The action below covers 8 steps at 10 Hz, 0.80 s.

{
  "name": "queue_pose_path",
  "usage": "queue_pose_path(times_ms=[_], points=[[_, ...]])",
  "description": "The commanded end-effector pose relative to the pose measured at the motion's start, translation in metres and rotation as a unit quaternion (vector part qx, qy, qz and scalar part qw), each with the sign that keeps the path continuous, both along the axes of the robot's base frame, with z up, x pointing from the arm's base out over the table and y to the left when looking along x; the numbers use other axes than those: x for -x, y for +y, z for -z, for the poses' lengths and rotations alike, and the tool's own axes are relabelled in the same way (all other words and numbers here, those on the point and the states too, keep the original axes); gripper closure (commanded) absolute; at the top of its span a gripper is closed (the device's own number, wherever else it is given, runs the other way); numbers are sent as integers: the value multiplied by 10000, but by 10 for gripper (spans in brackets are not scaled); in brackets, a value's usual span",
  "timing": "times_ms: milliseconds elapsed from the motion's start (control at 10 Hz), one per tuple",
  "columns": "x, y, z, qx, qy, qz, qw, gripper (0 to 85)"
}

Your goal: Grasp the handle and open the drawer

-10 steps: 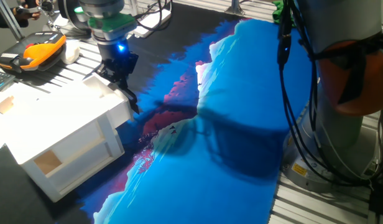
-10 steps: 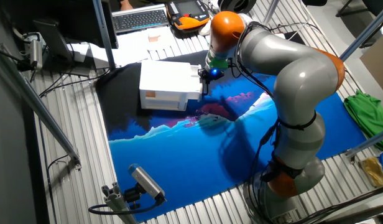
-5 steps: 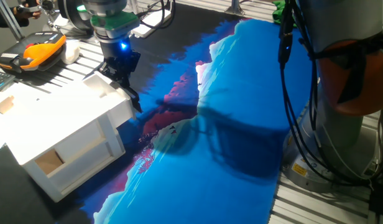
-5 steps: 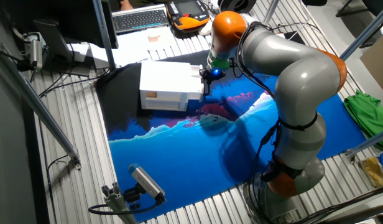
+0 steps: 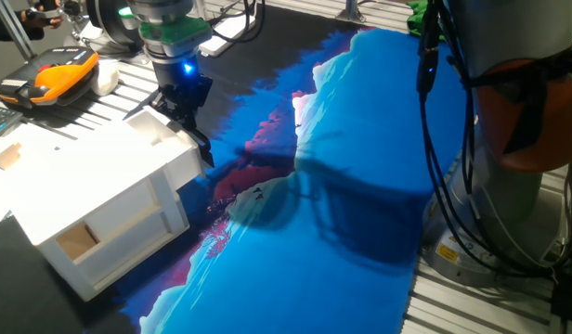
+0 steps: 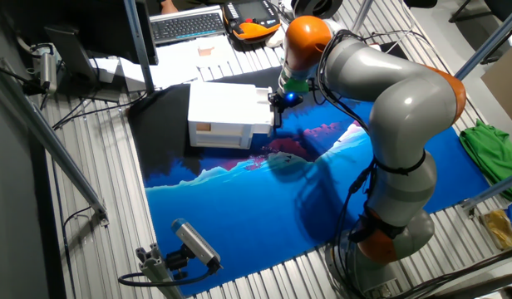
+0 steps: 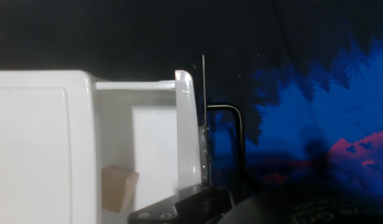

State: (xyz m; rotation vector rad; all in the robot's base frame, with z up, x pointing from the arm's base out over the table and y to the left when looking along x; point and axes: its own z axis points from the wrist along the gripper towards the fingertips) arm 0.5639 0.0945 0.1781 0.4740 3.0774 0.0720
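The white drawer (image 5: 165, 134) sticks a little way out of the white cabinet (image 5: 91, 195) at its far right end. My gripper (image 5: 199, 148) hangs at the drawer's end face, its black fingers closed around the handle, which they hide in this view. In the hand view the thin black handle (image 7: 240, 134) stands off the drawer's end wall (image 7: 187, 137), a tan block (image 7: 119, 186) lies inside the drawer, and one finger (image 7: 179, 208) shows at the bottom edge. The other fixed view shows the gripper (image 6: 277, 116) at the cabinet's right end (image 6: 223, 112).
The cabinet stands on a blue printed mat (image 5: 360, 186). Its side recess holds a tan block (image 5: 74, 241). An orange-black pendant (image 5: 58, 74) and a keyboard (image 6: 187, 25) lie behind. The arm's base (image 6: 389, 232) stands at the right, a small camera (image 6: 194, 241) at the front.
My gripper has moved slightly to the right with the handle. The drawer has come out a little, and the cabinet has shifted a bit the same way.
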Motion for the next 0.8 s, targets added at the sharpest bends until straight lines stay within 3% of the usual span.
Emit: queue_pose_path(times_ms=[0,700], points=[[0,-3,1,2,-4,0,10000,850],[31,-44,1,81,2,-52,10000,850]])
